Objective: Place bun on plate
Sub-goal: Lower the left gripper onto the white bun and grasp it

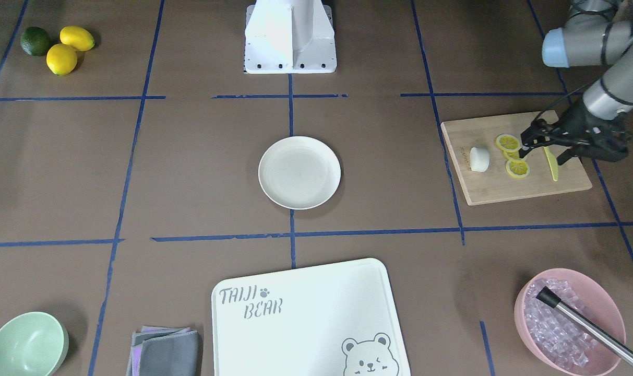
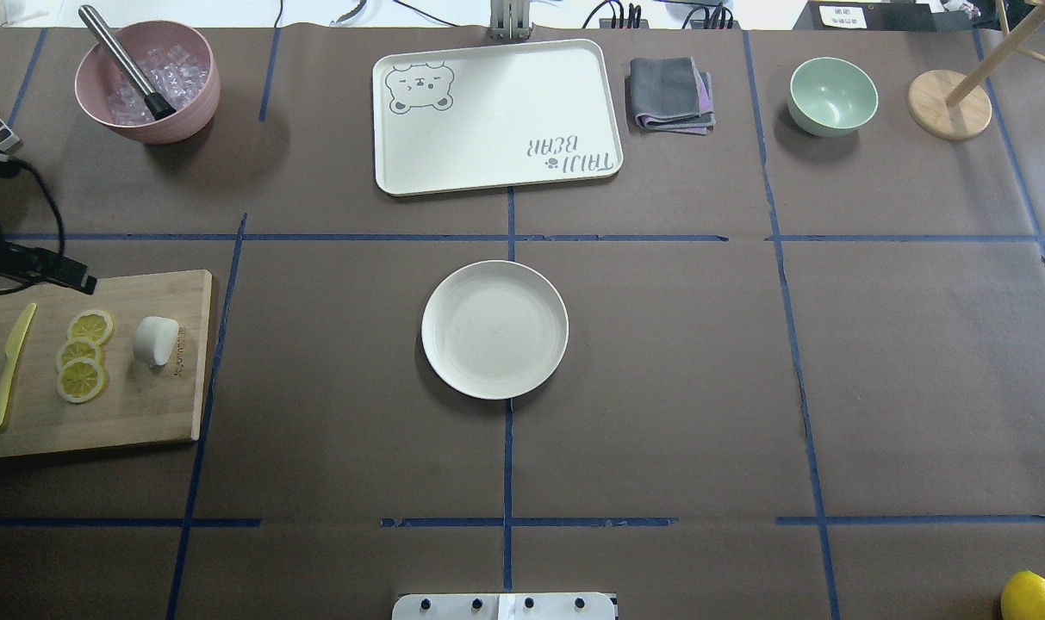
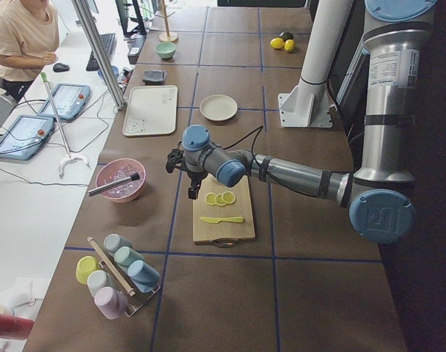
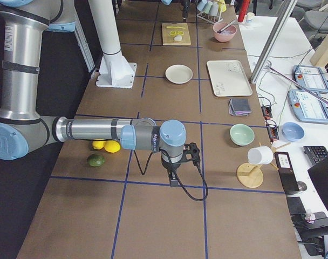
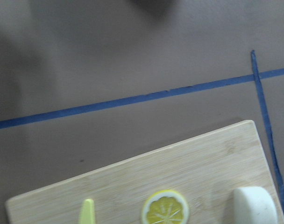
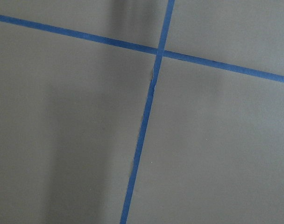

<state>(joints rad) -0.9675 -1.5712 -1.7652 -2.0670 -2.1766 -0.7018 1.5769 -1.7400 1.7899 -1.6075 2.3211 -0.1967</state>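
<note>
The bun (image 1: 479,159) is a small white lump lying on a wooden cutting board (image 1: 504,190), beside three lemon slices (image 1: 513,155) and a yellow knife (image 1: 552,164). It also shows at the lower edge of the left wrist view as the bun (image 5: 254,206). The cream plate (image 1: 299,172) sits bare at the table's middle, well apart from the board. My left gripper (image 1: 541,152) hangs open above the board's lemon-and-knife end, short of the bun, with nothing between its fingers. My right gripper (image 4: 175,174) shows only in the exterior right view, low over bare table; it is open.
A pink bowl (image 1: 525,313) of ice with a metal tool stands near the board. A bear-printed tray (image 1: 306,318), a grey cloth (image 1: 165,351) and a mint bowl (image 1: 26,344) line the far side. Lemons and a lime (image 1: 60,44) lie by the robot base (image 1: 290,36).
</note>
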